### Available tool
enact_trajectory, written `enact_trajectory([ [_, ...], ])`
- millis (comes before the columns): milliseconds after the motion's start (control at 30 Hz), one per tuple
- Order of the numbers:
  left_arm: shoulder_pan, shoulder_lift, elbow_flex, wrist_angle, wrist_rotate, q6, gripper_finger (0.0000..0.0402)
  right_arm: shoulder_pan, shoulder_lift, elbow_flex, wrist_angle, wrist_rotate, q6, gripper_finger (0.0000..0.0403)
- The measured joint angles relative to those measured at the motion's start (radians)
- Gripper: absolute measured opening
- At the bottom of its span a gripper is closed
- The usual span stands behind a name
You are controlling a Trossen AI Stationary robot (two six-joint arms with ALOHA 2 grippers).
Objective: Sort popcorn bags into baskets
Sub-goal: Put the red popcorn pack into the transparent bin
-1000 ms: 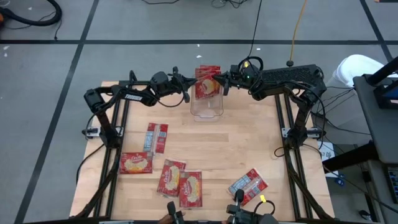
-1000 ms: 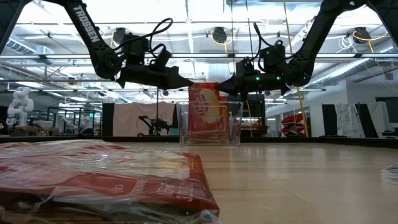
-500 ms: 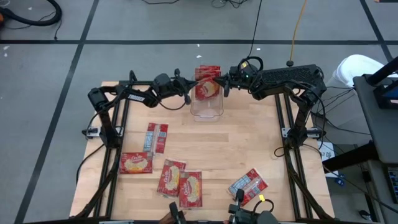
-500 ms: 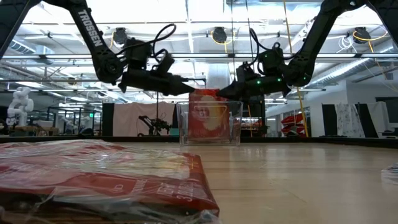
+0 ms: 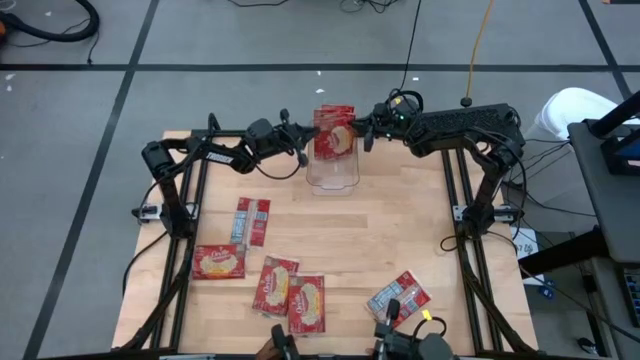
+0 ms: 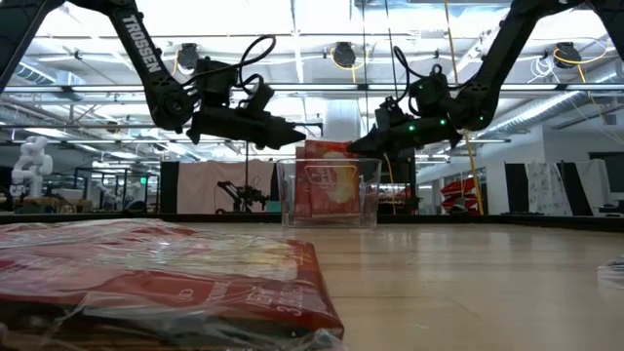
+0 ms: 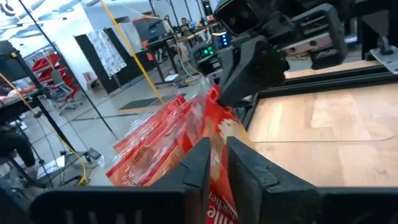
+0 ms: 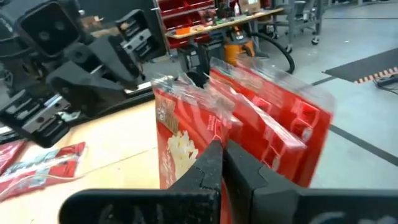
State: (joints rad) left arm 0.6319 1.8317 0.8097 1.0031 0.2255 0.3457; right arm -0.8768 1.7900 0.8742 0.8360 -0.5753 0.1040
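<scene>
Tools point(image 5: 308, 146) beside upright red popcorn bags point(image 5: 334, 135)

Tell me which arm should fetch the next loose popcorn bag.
Left, probably. Both grippers, left gripper and right gripper, hover at the clear bin, but four loose bags, nearest one, lie on the left arm's side; only one lies right.
</scene>
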Motion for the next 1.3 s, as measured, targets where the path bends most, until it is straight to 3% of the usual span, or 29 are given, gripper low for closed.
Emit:
enact_trajectory([
  [167,0.0,0.0,0.0,-0.002,-0.028,-0.017,0.0081,0.001,-0.013,0.0,-0.029,-0.002,-0.015,0.0],
  [1033,-0.009,0.001,0.0,-0.073,-0.043,-0.137,0.0081,-0.034,-0.046,0.0,-0.12,-0.001,-0.082,0.0],
  [1300,-0.02,0.001,0.0,-0.109,0.081,-0.223,0.0081,-0.033,-0.13,0.0,-0.207,0.023,-0.137,0.0],
])
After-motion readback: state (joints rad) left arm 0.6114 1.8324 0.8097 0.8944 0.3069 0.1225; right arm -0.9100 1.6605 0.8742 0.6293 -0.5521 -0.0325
